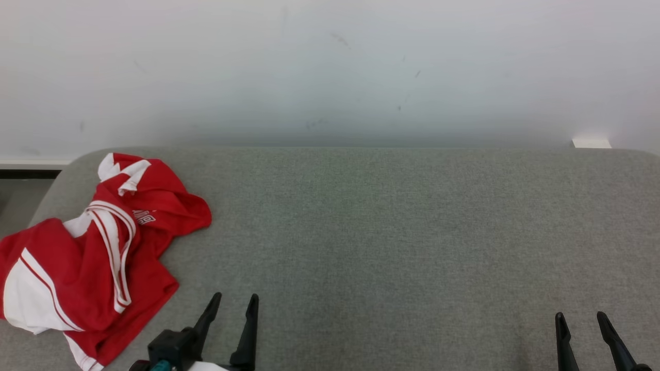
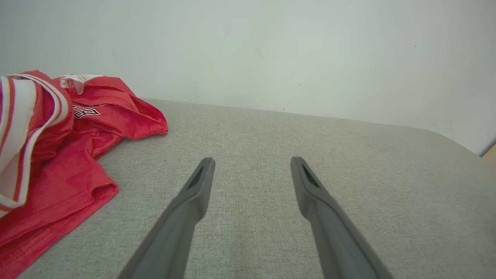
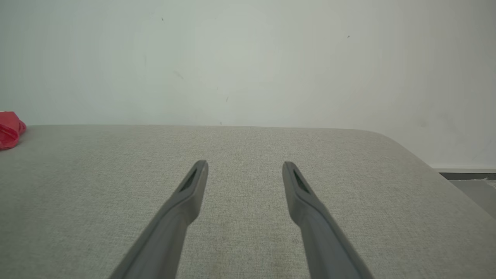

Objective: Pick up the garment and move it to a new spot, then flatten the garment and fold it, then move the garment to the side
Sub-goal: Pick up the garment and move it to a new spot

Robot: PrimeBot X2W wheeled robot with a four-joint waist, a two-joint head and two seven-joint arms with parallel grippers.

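Note:
A crumpled red and white garment (image 1: 93, 252) lies bunched at the left end of the grey fabric surface (image 1: 392, 226). In the left wrist view the garment (image 2: 58, 147) fills the left side, and in the right wrist view only a red corner of the garment (image 3: 9, 130) peeks in at the far left. My left gripper (image 1: 234, 298) stands open just right of the garment's near edge, nothing between its fingers; the left gripper (image 2: 251, 161) hovers over bare fabric. My right gripper (image 1: 580, 315) is open at the lower right, far from the cloth; the right gripper (image 3: 244, 164) is empty too.
A pale wall (image 1: 330, 72) rises right behind the padded surface. The surface's rounded left corner (image 1: 77, 159) and right corner (image 3: 407, 147) drop off to the floor. A small white block (image 1: 591, 142) sits at the far right back edge.

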